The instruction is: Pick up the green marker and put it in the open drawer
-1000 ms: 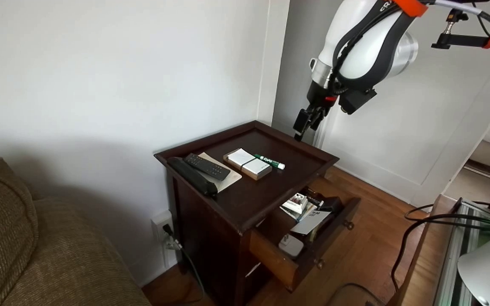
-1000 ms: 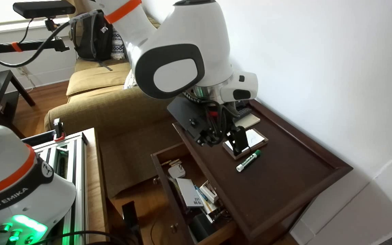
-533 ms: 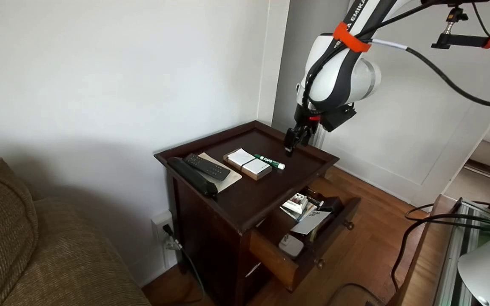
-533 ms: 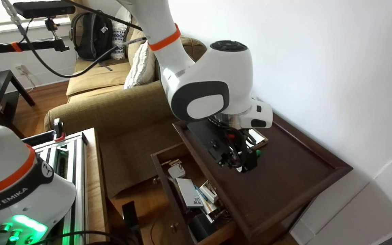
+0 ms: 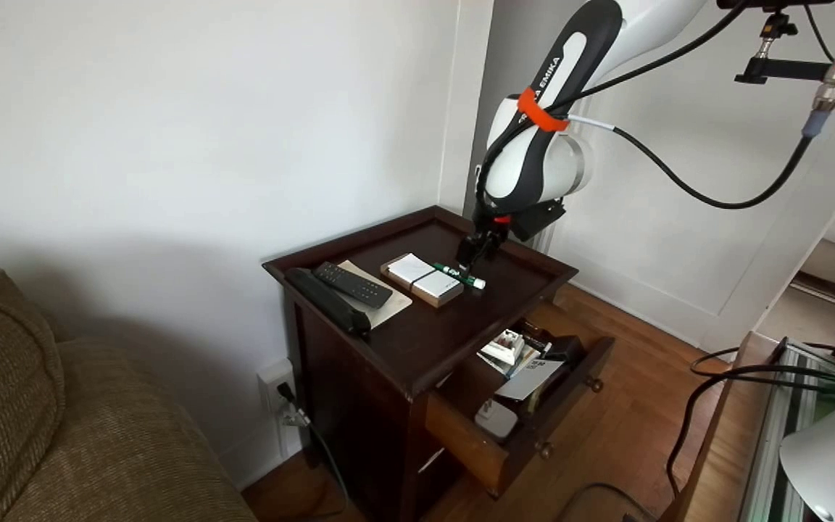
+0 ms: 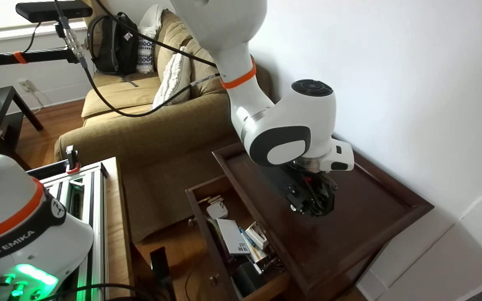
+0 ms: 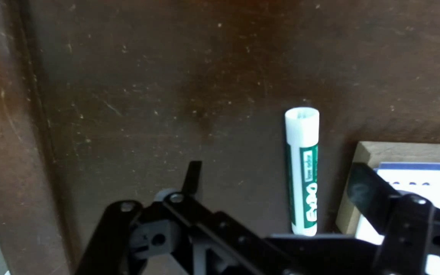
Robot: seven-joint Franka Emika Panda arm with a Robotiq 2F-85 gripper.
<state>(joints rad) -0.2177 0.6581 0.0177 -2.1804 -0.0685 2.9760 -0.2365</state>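
Although the marker point(image 7: 303, 172) is framed by the tool point(image 7: 276, 175), whose fingers are spread on either side of it, no grip is yet made. It is seen lying flat on the bench point(image 6: 366, 225), just beside the card block point(image 5: 432, 281), whose edge is overlapped by one finger in the wrist view; the tips are still held a little above the bench. Lower down, the drawer point(image 5: 464, 438) is already pulled out, so no opening is needed. The approach is judged nearly complete; closing, lifting, carrying over and releasing are all left to be done.
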